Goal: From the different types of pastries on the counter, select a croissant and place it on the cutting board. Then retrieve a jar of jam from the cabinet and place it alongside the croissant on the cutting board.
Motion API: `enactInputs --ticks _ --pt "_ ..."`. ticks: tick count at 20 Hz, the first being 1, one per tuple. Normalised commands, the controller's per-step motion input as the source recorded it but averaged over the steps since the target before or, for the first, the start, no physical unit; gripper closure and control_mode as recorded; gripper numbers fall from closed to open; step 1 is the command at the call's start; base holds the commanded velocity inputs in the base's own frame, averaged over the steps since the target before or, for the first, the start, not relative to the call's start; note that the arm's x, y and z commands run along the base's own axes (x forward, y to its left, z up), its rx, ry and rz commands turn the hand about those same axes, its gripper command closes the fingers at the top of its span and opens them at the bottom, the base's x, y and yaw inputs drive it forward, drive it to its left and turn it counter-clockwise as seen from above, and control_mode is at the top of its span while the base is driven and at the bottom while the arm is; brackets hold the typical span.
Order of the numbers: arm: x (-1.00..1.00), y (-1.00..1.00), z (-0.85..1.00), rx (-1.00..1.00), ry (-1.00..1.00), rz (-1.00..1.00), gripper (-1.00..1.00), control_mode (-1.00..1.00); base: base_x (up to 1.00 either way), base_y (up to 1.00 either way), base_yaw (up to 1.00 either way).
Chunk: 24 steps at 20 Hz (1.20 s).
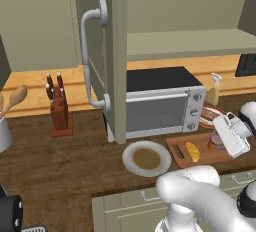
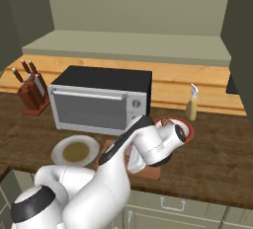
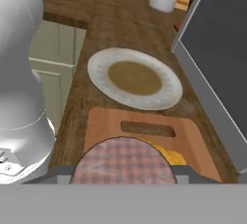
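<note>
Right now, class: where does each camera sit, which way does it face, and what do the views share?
Left base view: behind the arm, on its left; faces forward and down at the counter, cabinet door and oven; the arm rises lower right, hand over the board.
Right base view: behind, on the right; faces the oven; the arm rises lower left, covering much of the board.
Hand view: on the hand, looking down past the jar at the board.
Shared: all show the plate.
</note>
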Motion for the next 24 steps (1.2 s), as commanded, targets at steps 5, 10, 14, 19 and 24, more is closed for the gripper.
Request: enactInputs --ticks 5,10,14,19,24 --pt "0.43 0.0 -0.24 0.0 -0.01 0.05 1.0 -1.0 0.0 0.0 0.0" --pt "0.55 0.0 -0.17 0.0 0.0 0.04 1.0 -1.0 0.0 0.0 0.0" --pt "0.34 0.0 -0.44 0.0 -0.02 0.04 -1.0 -1.0 0.0 0.0 0.0" --pt "0.23 0.0 -0.26 0.0 -0.03 0.03 -1.0 -1.0 0.0 0.0 0.0" --pt "0.15 -0.03 -0.01 0.02 0.0 0.02 -1.0 -1.0 0.0 0.0 0.0"
